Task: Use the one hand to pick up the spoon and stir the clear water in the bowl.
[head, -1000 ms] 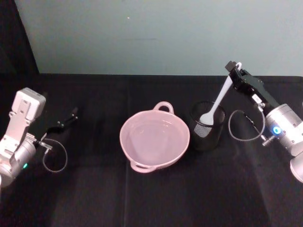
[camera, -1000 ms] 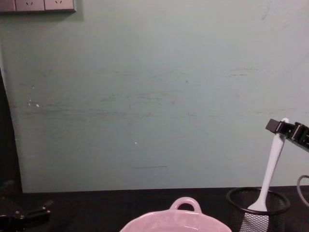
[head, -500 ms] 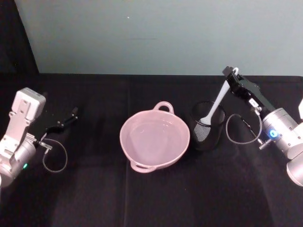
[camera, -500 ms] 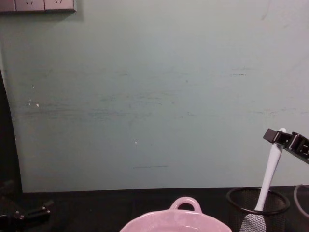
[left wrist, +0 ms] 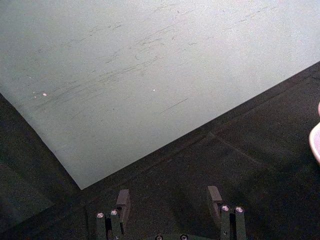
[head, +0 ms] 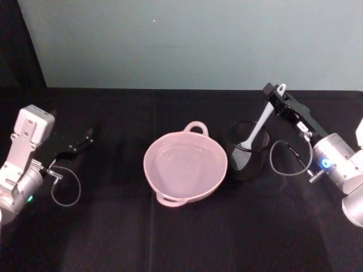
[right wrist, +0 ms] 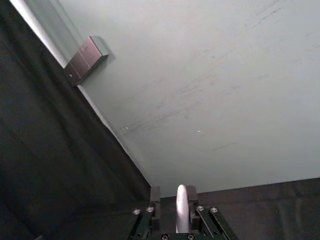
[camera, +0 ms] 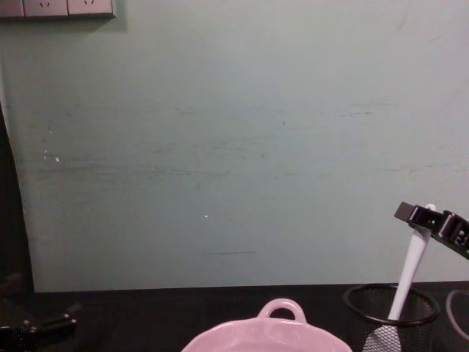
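Observation:
The white spoon point(head: 258, 126) stands tilted in the black wire-mesh cup point(head: 244, 164), scoop end down inside it. My right gripper point(head: 275, 93) is letting go of the top of the spoon's handle, above and right of the cup. In the right wrist view the handle tip point(right wrist: 181, 206) sits between the slightly open jaws of the right gripper point(right wrist: 176, 199). The chest view has the spoon point(camera: 407, 273) standing in the cup as the right gripper point(camera: 419, 215) lets go of it. The pink bowl point(head: 151, 170) with clear water rests at table centre, left of the cup; its loop handle point(camera: 282, 308) rises at the chest view's lower edge.
My left gripper point(head: 84, 140) rests open and idle at the far left of the black table, also in the left wrist view point(left wrist: 169, 194). A pale green wall point(head: 187, 39) stands behind the table. Grey cable loops hang by both wrists.
The right gripper has come down and slightly left with the spoon, so the scoop end has sunk deeper into the mesh cup. The left arm and the bowl have stayed still.

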Robot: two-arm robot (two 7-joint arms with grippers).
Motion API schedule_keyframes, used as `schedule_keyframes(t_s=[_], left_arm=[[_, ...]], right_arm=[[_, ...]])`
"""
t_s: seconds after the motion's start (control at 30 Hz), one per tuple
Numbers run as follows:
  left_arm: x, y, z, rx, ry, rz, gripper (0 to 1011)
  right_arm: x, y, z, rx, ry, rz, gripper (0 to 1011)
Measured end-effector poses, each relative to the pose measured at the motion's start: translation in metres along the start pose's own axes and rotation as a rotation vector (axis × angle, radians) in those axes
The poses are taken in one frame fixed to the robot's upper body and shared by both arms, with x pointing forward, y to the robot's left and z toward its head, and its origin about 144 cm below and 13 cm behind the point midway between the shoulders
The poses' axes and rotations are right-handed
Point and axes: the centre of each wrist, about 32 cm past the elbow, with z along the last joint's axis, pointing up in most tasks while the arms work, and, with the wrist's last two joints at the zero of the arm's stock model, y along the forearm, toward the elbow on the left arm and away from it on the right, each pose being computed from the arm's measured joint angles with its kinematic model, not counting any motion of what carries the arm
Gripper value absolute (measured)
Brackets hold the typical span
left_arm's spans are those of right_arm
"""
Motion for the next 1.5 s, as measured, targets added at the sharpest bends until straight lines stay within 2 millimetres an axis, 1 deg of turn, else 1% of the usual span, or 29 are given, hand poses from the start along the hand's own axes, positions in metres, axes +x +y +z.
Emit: schedule_keyframes(t_s=[0.1,0.17,0.2,0.23,0.3,0.33,0.4,0.43,0.53,0.57,0.63,0.67,0.73,0.77,0.87,0.97,1.07,1.17,1.2,1.37,1.43,1.5], left_arm=[[0.0,0.0,0.0,0.0,0.0,0.0,1011],[0.0,0.0,0.0,0.0,0.0,0.0,1011],[0.0,0.0,0.0,0.0,0.0,0.0,1011],[0.0,0.0,0.0,0.0,0.0,0.0,1011],[0.0,0.0,0.0,0.0,0.0,0.0,1011],[0.0,0.0,0.0,0.0,0.0,0.0,1011],[0.0,0.0,0.0,0.0,0.0,0.0,1011],[0.0,0.0,0.0,0.0,0.0,0.0,1011],[0.0,0.0,0.0,0.0,0.0,0.0,1011],[0.0,0.0,0.0,0.0,0.0,0.0,1011],[0.0,0.0,0.0,0.0,0.0,0.0,1011],[0.0,0.0,0.0,0.0,0.0,0.0,1011],[0.0,0.0,0.0,0.0,0.0,0.0,1011],[0.0,0.0,0.0,0.0,0.0,0.0,1011],[0.0,0.0,0.0,0.0,0.0,0.0,1011],[0.0,0.0,0.0,0.0,0.0,0.0,1011],[0.0,0.0,0.0,0.0,0.0,0.0,1011],[0.0,0.0,0.0,0.0,0.0,0.0,1011],[0.0,0.0,0.0,0.0,0.0,0.0,1011],[0.0,0.0,0.0,0.0,0.0,0.0,1011],[0.0,0.0,0.0,0.0,0.0,0.0,1011],[0.0,0.0,0.0,0.0,0.0,0.0,1011]], right_arm=[[0.0,-0.004,-0.002,-0.002,0.008,-0.015,378],[0.002,-0.008,-0.005,-0.004,0.019,-0.029,456],[0.004,-0.01,-0.008,-0.007,0.027,-0.039,474],[0.004,-0.012,-0.009,-0.008,0.031,-0.043,533],[0.006,-0.014,-0.012,-0.011,0.037,-0.051,580],[0.007,-0.016,-0.014,-0.012,0.043,-0.058,640],[0.008,-0.019,-0.016,-0.014,0.048,-0.063,678],[0.008,-0.02,-0.017,-0.015,0.051,-0.066,733],[0.007,-0.025,-0.02,-0.015,0.058,-0.07,788],[0.007,-0.028,-0.022,-0.017,0.061,-0.071,852],[0.006,-0.031,-0.022,-0.019,0.062,-0.07,886],[0.004,-0.034,-0.023,-0.021,0.061,-0.068,933],[0.003,-0.037,-0.023,-0.022,0.06,-0.068,958],[0.001,-0.04,-0.022,-0.022,0.057,-0.066,993],[-0.002,-0.046,-0.02,-0.025,0.046,-0.067,1003],[-0.008,-0.055,-0.014,-0.049,-0.007,-0.085,1002],[-0.013,-0.065,-0.006,-0.121,-0.126,-0.157,1003],[-0.015,-0.069,-0.001,-0.156,-0.196,-0.208,1002],[-0.015,-0.071,0.002,-0.173,-0.245,-0.239,1002],[-0.015,-0.07,0.006,-0.213,-0.407,-0.31,1003],[-0.012,-0.066,0.006,-0.23,-0.485,-0.34,1003],[-0.01,-0.062,0.006,-0.241,-0.527,-0.352,1002]])
